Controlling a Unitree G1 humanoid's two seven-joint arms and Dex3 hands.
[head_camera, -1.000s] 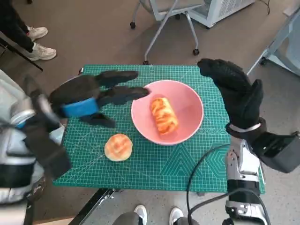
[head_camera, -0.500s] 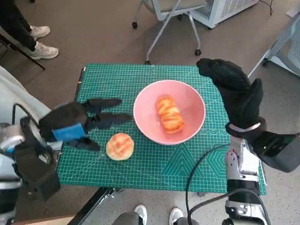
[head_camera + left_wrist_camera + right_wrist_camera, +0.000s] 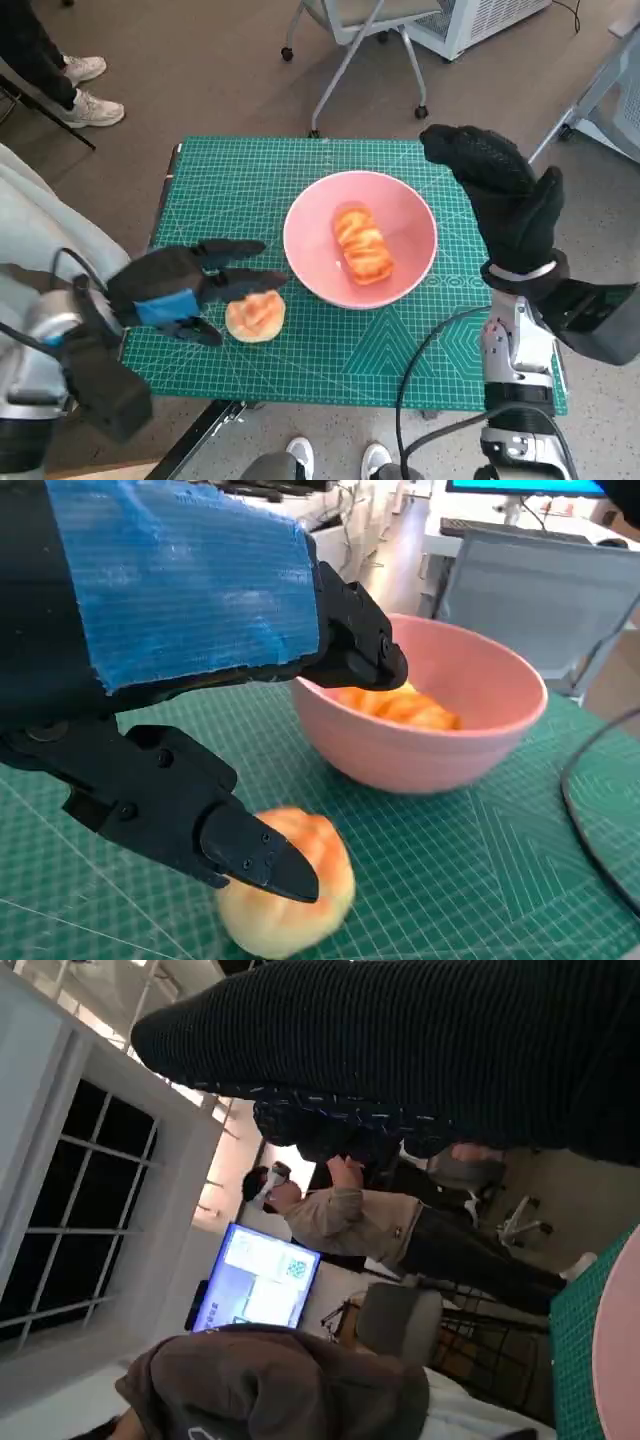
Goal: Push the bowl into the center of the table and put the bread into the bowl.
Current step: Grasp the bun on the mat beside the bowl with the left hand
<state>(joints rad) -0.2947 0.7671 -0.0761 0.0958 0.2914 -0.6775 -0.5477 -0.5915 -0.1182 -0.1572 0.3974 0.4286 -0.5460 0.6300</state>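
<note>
A long striped bread roll (image 3: 362, 243) lies in the round pink bowl (image 3: 412, 213). Just beside the bowl, the open left hand (image 3: 178, 287) hovers over a small round golden bun (image 3: 255, 315). The open right hand (image 3: 500, 195) is raised on the bowl's other side.

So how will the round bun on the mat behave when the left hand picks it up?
The bun looks puffy and soft, so it will probably squash under a firm grip. It seems light for its size. Its domed, rounded shape may let it roll or slide on the smooth mat if the left hand nudges it sideways; the fingers are still above it.
</note>
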